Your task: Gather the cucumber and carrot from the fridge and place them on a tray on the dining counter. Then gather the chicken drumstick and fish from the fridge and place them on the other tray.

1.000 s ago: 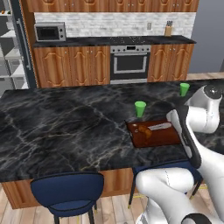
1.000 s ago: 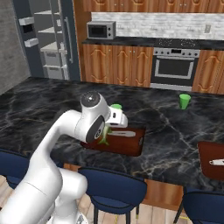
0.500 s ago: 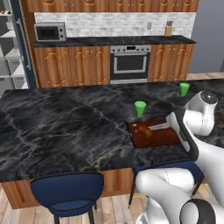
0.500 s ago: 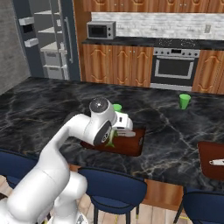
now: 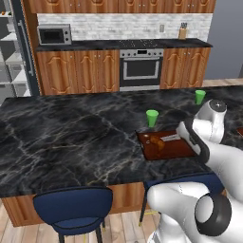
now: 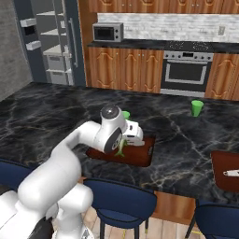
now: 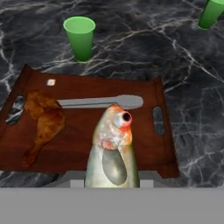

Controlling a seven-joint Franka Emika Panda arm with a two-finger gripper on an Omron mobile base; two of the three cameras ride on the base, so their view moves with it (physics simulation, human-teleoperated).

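One fish clenched in jaws above tray holding drumstick; no readable writing.

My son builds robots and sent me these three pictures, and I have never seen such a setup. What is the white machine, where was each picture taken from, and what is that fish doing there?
This is a rendered kitchen, not a real one. The white machine is a robot arm on a base that can drive. Two pictures come from cameras on that base, behind the arm to its left and to its right, looking over a dark marble dining counter. The third comes from a camera on the arm's hand, looking along its gripper.

On the counter lies a brown tray with a chicken drumstick and metal tongs on it. Two green cups stand on the counter beyond it. A second tray lies farther to the right.

The gripper is shut on the fish, holding it just above the first tray.
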